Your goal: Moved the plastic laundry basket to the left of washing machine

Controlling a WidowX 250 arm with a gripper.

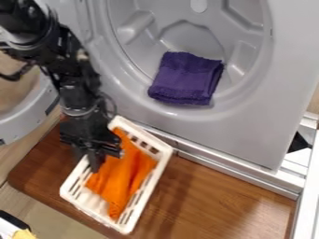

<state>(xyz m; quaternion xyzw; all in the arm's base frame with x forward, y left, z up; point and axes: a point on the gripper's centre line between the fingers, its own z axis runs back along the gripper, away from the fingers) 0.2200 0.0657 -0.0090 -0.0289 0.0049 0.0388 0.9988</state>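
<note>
Camera view: the white plastic laundry basket sits on the wooden bench, just in front of the washing machine and toward its left side, with an orange cloth in it. The gripper is down at the basket's left long wall, likely because a hold or push there could shift the basket without disturbing the cloth. A folded purple cloth lies in the drum, apparently no part of this job. Whether the gripper is spread, pressed together or pinching the wall, I cannot tell; dark parts merge there and cover some of the rim. The open door is cut off at the left edge, and something dark and yellow in the lower left corner is hard to identify.
</note>
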